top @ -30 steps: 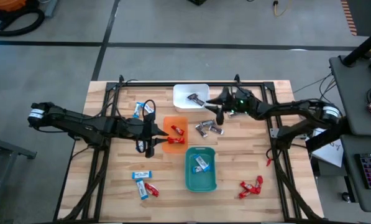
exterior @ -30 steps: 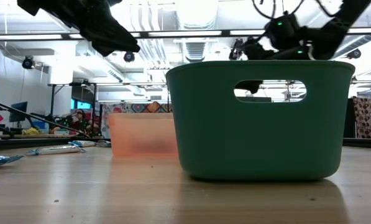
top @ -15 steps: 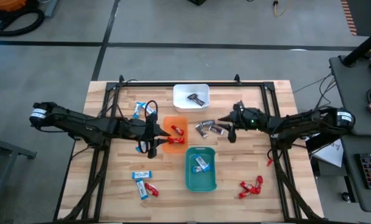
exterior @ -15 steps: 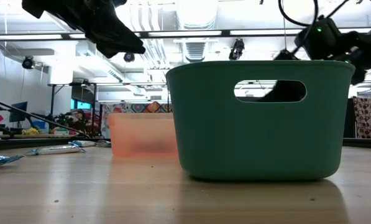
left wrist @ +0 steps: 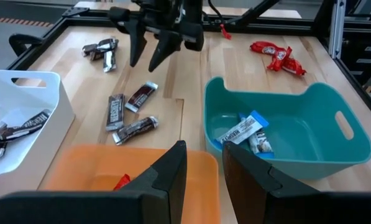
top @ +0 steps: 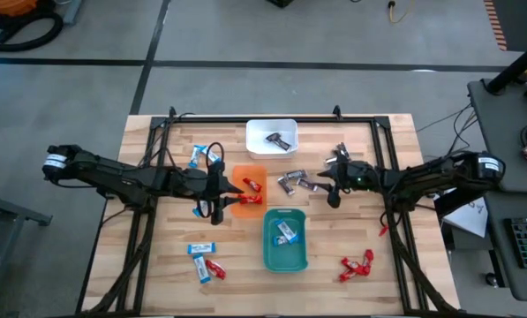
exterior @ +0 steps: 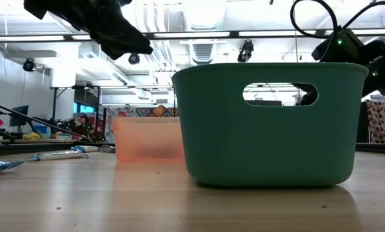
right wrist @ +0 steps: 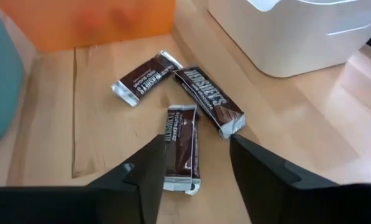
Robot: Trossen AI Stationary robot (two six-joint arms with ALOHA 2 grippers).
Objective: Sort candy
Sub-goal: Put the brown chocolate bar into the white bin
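Three dark brown candies (top: 295,183) lie flat on the table between the orange tray (top: 248,205) and my right gripper (top: 327,184). In the right wrist view my right gripper (right wrist: 196,150) is open and hangs above them, one candy (right wrist: 180,144) showing between its fingers without touching. My left gripper (top: 214,193) is open and empty at the orange tray's left edge; in its wrist view (left wrist: 204,153) it looks over that tray. Red candy (top: 251,191) lies in the orange tray, blue-and-white candy (top: 285,233) in the teal tray (top: 285,259), dark candy (top: 276,140) in the white tray (top: 272,129).
Loose candies lie elsewhere on the table: blue-and-white ones (top: 202,155) near the far left, blue-and-white and red ones (top: 205,259) near the left front, red ones (top: 357,263) near the right front. A dark frame (top: 150,146) runs around the table top.
My right gripper has moved from beside the white tray toward the table's near and right side. It now sits just right of the three dark candies on the table. The left arm and the candies have kept still.
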